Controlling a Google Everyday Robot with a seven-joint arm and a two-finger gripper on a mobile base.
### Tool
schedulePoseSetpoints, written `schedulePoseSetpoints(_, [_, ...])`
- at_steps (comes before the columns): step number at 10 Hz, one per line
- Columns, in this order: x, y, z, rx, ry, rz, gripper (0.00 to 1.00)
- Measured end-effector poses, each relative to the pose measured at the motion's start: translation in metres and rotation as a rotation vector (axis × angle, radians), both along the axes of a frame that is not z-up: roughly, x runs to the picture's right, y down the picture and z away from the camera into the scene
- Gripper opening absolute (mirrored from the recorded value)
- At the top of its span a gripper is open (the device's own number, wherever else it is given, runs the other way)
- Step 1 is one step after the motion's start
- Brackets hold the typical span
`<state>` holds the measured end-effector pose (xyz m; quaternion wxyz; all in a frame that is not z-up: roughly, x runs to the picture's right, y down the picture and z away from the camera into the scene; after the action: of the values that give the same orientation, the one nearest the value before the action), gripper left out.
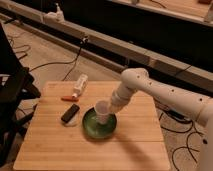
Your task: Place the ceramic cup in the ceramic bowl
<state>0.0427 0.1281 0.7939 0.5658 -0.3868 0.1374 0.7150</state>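
Observation:
The white ceramic cup (pixel 102 111) is held tilted just over the right inner part of the dark-green ceramic bowl (pixel 93 127), which sits near the middle of the wooden table (pixel 55 150). My gripper (pixel 111 107) is at the end of the white arm that reaches in from the right. It is right against the cup's right side, above the bowl's right rim. I cannot tell whether the cup touches the bowl.
A slim white bottle (pixel 80 84) lies at the table's back left. A small orange-red object (pixel 69 99) lies in front of it. A black object on a pale pad (pixel 70 114) sits left of the bowl. Cables run over the floor behind and right.

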Motion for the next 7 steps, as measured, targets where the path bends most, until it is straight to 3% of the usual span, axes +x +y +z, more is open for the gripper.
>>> schedulePoseSetpoints(4, [-0.006,0.01,0.005,0.001,-0.045,0.023,0.59])
schedulePoseSetpoints(7, [-0.011,0.007,0.003,0.029,-0.087,0.015,0.64])
